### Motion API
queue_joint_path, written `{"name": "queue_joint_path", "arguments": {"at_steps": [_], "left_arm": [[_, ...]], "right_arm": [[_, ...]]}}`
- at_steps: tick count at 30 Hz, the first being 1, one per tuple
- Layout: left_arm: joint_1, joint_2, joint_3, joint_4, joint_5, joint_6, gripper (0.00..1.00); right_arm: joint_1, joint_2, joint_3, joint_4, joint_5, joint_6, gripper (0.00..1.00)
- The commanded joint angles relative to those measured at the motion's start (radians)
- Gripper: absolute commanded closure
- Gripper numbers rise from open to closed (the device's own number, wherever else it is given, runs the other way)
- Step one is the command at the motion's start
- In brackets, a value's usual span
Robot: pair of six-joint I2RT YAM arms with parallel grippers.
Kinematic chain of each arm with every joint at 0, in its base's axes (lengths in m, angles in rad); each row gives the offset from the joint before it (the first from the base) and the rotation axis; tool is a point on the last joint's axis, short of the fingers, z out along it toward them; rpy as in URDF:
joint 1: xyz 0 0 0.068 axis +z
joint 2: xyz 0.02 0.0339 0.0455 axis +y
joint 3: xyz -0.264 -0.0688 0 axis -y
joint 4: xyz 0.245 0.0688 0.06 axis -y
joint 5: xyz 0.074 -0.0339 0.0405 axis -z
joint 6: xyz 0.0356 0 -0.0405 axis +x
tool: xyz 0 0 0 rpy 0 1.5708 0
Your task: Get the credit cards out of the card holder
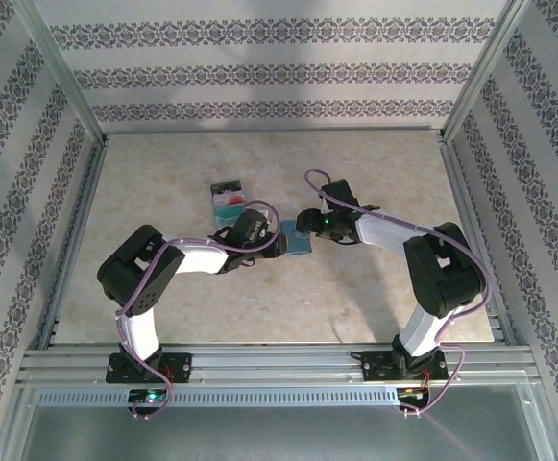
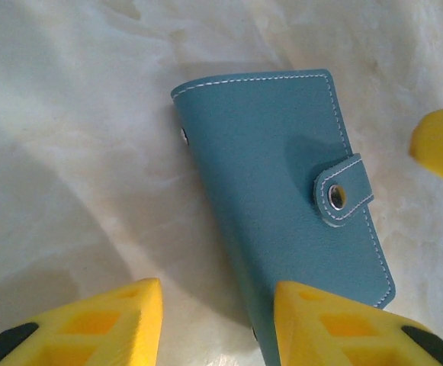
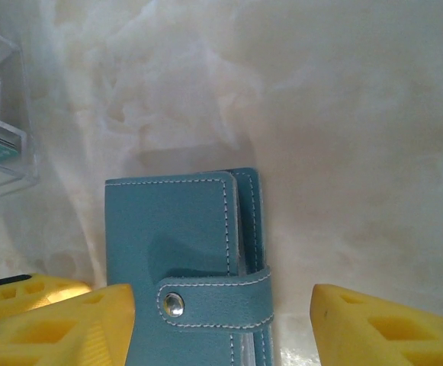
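Card holder [image 3: 175, 229]: I see it clasped shut.
Left gripper [image 2: 217, 305]: fingers apart.
Right gripper [image 3: 221, 305]: fingers apart, straddling it.

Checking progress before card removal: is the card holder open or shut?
Shut: the card holder lies folded flat, its clasp tab snapped across the front cover.
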Motion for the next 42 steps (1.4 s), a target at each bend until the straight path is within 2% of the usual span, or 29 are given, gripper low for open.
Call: {"name": "queue_joint_path", "arguments": {"at_steps": [1, 15, 23, 27, 32, 37, 41, 42], "left_arm": [[-0.011, 0.017, 0.026, 0.050, 0.030, -0.011, 0.58], [-0.016, 0.068, 0.041, 0.105, 0.072, -0.054, 0.60], [-0.016, 0.089, 0.038, 0.150, 0.088, -0.081, 0.60], [-0.016, 0.085, 0.026, 0.170, 0.084, -0.086, 0.69], [-0.016, 0.070, 0.004, 0.207, 0.079, -0.081, 0.76], [-0.016, 0.057, -0.018, 0.255, 0.087, -0.080, 0.88], [-0.016, 0.055, -0.027, 0.280, 0.097, -0.078, 0.89], [-0.017, 0.056, -0.028, 0.280, 0.099, -0.079, 0.84]], "right_arm": [[0.008, 0.022, 0.023, 0.012, -0.035, 0.028, 0.38], [0.014, 0.103, 0.007, 0.087, -0.114, 0.081, 0.47], [0.026, 0.096, -0.015, 0.140, -0.157, 0.116, 0.51], [0.027, 0.089, -0.031, 0.161, -0.169, 0.135, 0.52], [0.023, 0.077, -0.045, 0.185, -0.185, 0.146, 0.52], [0.012, 0.057, -0.069, 0.224, -0.207, 0.156, 0.52], [0.003, 0.055, -0.098, 0.282, -0.238, 0.174, 0.52], [0.003, 0.057, -0.103, 0.295, -0.243, 0.180, 0.53]]}}
